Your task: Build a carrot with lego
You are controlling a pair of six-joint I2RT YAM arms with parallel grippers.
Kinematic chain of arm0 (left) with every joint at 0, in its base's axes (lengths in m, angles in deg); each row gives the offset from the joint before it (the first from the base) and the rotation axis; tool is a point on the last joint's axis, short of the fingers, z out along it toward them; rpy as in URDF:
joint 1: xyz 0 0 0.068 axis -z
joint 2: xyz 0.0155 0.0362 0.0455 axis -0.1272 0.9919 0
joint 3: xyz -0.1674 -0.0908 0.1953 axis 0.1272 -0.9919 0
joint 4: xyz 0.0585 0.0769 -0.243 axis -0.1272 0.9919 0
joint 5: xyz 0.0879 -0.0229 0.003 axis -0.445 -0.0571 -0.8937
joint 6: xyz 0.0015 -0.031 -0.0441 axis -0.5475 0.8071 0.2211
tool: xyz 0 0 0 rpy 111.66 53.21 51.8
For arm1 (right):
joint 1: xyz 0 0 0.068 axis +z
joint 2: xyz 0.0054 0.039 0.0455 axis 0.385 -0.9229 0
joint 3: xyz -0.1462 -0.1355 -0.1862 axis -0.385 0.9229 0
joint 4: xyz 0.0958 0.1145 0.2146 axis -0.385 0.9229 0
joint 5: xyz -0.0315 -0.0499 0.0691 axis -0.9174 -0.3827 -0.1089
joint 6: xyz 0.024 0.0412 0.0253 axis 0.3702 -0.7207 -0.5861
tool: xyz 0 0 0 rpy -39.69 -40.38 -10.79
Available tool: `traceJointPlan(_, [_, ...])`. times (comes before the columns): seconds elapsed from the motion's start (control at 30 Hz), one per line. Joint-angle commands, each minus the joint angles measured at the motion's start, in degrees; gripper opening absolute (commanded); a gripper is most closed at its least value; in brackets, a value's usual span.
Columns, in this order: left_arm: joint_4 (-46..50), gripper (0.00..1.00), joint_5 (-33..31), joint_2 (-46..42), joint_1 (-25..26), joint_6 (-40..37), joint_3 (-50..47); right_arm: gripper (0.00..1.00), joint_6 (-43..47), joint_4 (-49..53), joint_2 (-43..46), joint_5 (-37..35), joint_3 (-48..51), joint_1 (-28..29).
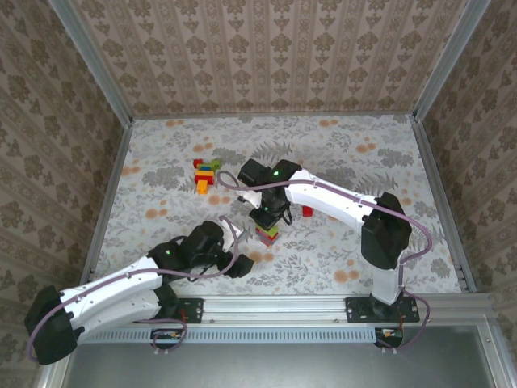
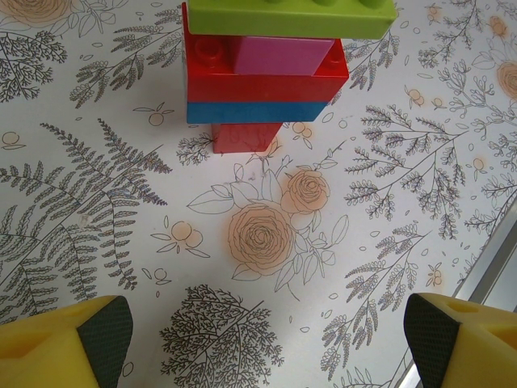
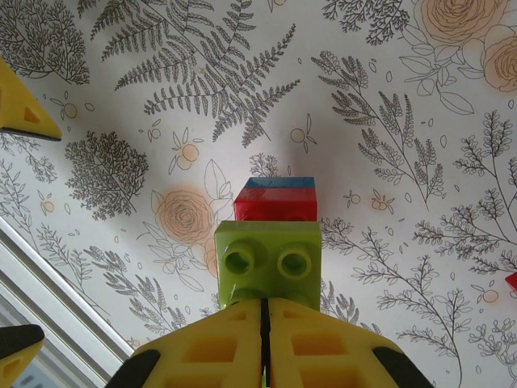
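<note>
A lego stack (image 1: 267, 235) stands on the flowered table cloth: a green brick (image 3: 267, 261) on top, then magenta (image 2: 283, 56), red, blue (image 2: 257, 111) and a small red one at the foot. My right gripper (image 3: 262, 303) is shut, and its tips rest on the near edge of the green brick's top with nothing between the fingers; in the top view the right gripper (image 1: 269, 220) sits directly over the stack. My left gripper (image 2: 266, 339) is open and empty, low over the cloth just in front of the stack, and the top view puts the left gripper (image 1: 241, 264) to the stack's near left.
Several loose lego bricks lie in a small pile (image 1: 206, 172) at the back left. A single red brick (image 1: 307, 211) lies just right of the stack. The metal rail (image 1: 323, 305) runs along the near edge. Patterned walls close in the table on three sides.
</note>
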Motion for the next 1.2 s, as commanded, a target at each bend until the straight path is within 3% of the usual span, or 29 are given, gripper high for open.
traceJointPlan(0.0, [0.1, 0.9, -0.4, -0.1, 0.4, 0.3, -0.2, 0.1, -0.2, 1.6, -0.4, 0.6, 2.0, 0.4])
traceJointPlan(0.7, [0.1, 0.91, -0.3, 0.0, 0.5, 0.3, -0.2, 0.1, -1.3, -2.3, 1.0, 0.9, 11.3, 0.1])
traceJointPlan(1.17, [0.1, 0.91, -0.4, -0.1, 0.5, 0.2, -0.2, 0.17, -0.2, 0.9, 5.7, -3.2, -3.4, -0.1])
